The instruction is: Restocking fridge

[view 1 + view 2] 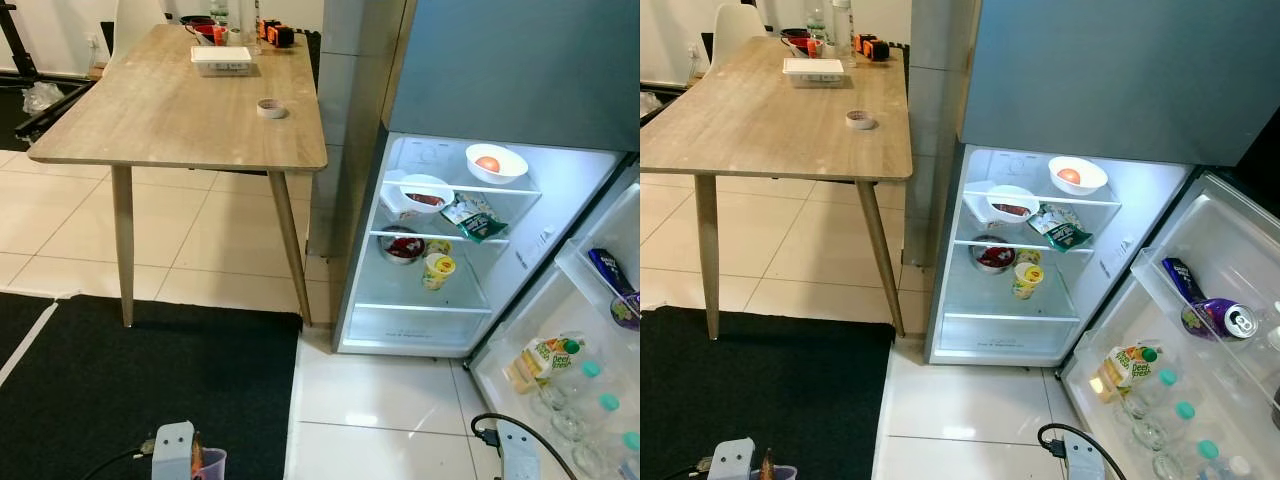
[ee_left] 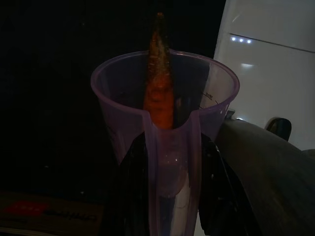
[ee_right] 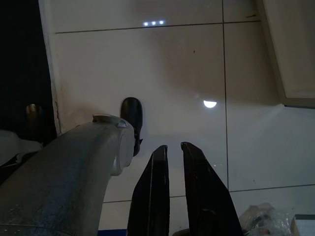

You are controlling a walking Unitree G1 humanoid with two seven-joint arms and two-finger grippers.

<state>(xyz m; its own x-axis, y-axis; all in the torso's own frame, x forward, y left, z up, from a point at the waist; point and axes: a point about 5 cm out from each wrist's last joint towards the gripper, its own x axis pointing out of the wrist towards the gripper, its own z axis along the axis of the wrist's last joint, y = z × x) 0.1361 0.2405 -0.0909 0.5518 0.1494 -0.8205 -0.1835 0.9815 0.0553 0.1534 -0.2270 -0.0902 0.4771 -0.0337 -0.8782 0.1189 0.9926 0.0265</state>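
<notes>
Gleaming white tiles point(image 1: 380, 400), black mat point(image 1: 140, 390)

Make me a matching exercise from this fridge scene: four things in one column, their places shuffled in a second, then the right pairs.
Things:
1. white bowl with orange fruit
2. purple can
3. tape roll
4. purple cup with carrot

Places:
A. on the wooden table
B. held in the left tool
C. top fridge shelf
D. fridge door rack

Pairs: 1-C, 2-D, 3-A, 4-B
</notes>
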